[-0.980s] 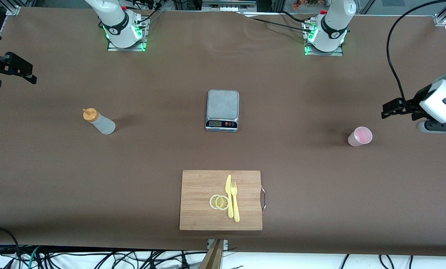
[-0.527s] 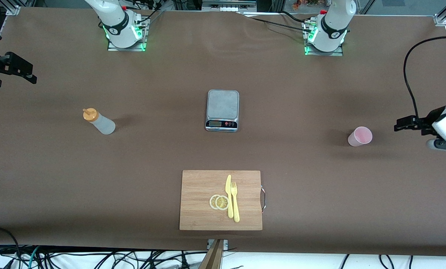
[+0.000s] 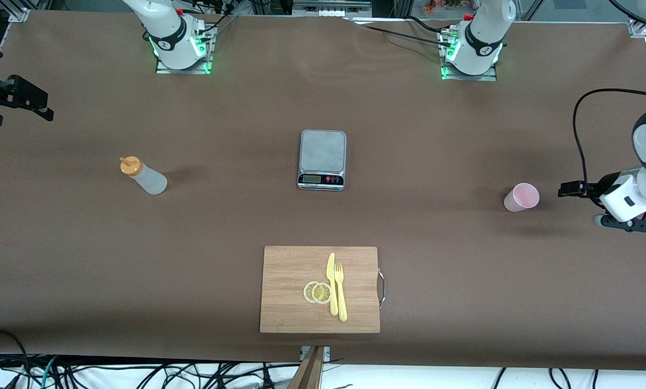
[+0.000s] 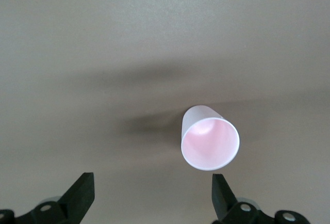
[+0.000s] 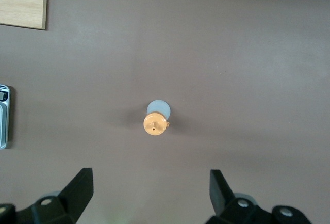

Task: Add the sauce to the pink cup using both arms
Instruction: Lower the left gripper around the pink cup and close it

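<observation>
Front view: left pincer (image 3: 566,190) spread beside pink cup (image 3: 521,197) at left arm's end of worktop (image 3: 441,135); right pincer (image 3: 44,111) spread, waiting near sauce (image 3: 143,175).

Left wrist view: upright cup between spread fingers (image 4: 80,195).

Right wrist view: sauce upright below.

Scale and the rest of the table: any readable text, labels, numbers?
None can be read.
Scale: its display and buttons show, but any marks on them are too small to read.
Arm bases: a small light mark on each black band, too small to read.
Sauce bottle, pink cup, board: no print shows.
</observation>
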